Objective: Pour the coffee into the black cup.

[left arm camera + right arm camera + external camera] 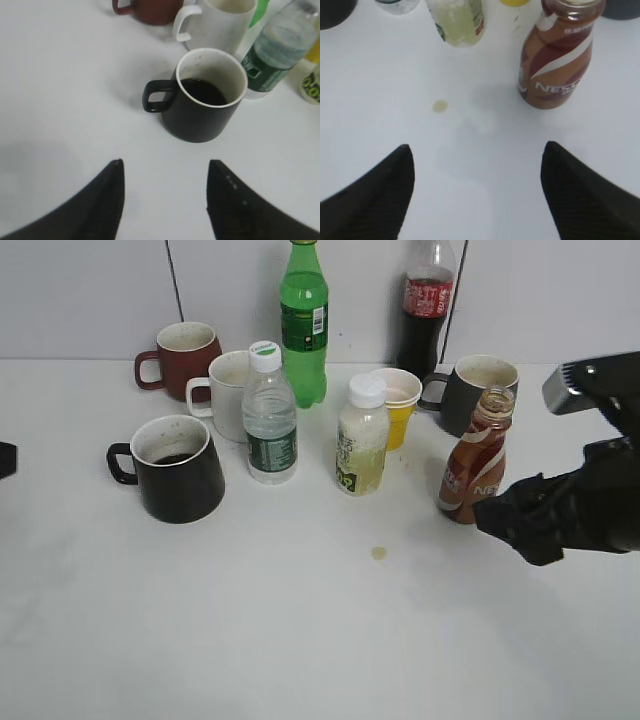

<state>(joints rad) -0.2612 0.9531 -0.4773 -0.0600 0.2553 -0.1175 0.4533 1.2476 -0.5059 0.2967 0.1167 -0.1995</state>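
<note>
1. Table [300, 640], white, carries every item and lies bare under both claws.
2. Right gripper [477, 165] is spread wide and holds nothing; the coffee bottle [559, 55] stands upright and uncapped just ahead of it, nearer its right finger and clear of both.
3. Left gripper [165, 185] is parted and empty too; the black cup [202, 97] sits ahead of it, apart from the fingers, handle to the left, with dark liquid inside.
4. Pale juice bottle [457, 20] stands ahead-left of the right gripper.
5. Small yellowish spot [440, 105] marks the table ahead of the right gripper's left finger.
</note>
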